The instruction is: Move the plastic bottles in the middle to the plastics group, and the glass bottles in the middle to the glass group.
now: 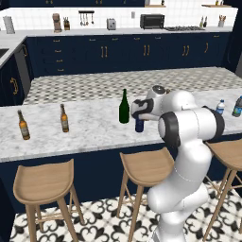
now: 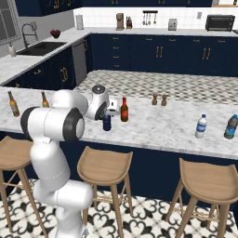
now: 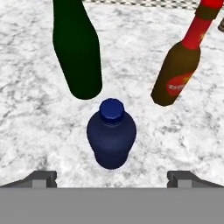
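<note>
Marble countertop (image 1: 90,130), white veined with grey, across a dark navy island with three wooden stools (image 1: 45,182) tucked along the near side. Beyond it, patterned floor tile (image 1: 108,82), navy base cabinets with brass pulls (image 1: 104,51), and a back counter carrying a toaster oven (image 1: 152,21), a toaster (image 1: 111,23) and hanging utensils (image 1: 86,17). To the far left in the right base view, a sink with faucet (image 2: 29,33) under a window.

Mid-counter, standing upright: tall dark green wine bottle (image 1: 124,107), short reddish-brown bottle with red top (image 2: 124,110), and squat navy-blue bottle (image 3: 111,134) just in front of both, close to them yet touching neither, as seen from the hand view. Gripper (image 3: 112,177) above the navy bottle, fingers (image 3: 43,178) spread wide to either side of it, holding nothing.

Toward the left end, two slim amber beer bottles (image 1: 23,125), apart from one another and upright. Toward the right end, a small clear water bottle (image 2: 201,126) with blue cap and a dark teal bottle (image 2: 230,127) near it. Behind the middle bottles, a pair of small brown shakers (image 2: 159,100) at the far edge of the island.
</note>
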